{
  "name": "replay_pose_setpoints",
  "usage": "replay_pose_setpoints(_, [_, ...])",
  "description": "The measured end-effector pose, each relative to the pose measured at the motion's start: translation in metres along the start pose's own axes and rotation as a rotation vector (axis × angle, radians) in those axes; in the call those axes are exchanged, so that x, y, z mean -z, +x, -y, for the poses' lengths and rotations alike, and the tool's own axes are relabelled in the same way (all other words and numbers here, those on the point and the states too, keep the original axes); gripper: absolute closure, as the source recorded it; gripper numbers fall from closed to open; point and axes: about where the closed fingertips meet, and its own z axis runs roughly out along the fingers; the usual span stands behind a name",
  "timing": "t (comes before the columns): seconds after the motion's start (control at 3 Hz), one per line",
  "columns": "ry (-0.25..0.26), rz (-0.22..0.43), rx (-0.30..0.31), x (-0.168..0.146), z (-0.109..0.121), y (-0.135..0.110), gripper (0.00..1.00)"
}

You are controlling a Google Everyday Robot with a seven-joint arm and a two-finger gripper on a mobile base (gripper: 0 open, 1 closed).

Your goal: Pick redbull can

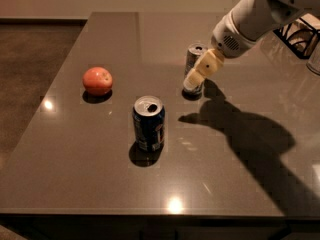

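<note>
The redbull can (193, 55), slim and silver with blue patches, stands upright on the dark table (100, 184) at the middle back. My gripper (196, 78) reaches in from the upper right, and its cream-coloured tip lies against the can's right front side, covering the lower part. It does not yet grip the can. The shorter, wider dark blue can (148, 123) stands open-topped nearer the front, left of the gripper.
A red-orange apple (97, 80) lies at the left of the table. A black wire rack (300, 36) and a clear glass edge (315, 61) sit at the far right. The arm's shadow falls across the table's right half.
</note>
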Motion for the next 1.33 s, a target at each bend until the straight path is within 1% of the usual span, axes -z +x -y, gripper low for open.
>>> replay_pose_setpoints(0.33, [-0.009,0.053,-0.021,-0.011,0.01,-0.013,0.18])
replay_pose_setpoints(0.67, [-0.023,0.085,-0.037,-0.015,0.015,-0.017,0.42])
replay_pose_setpoints(1.0, [-0.058,0.119,-0.035,-0.006,0.012,-0.021,0.64])
replay_pose_setpoints(1.33, [-0.092,0.149,-0.01,0.016,0.008,-0.031,0.88])
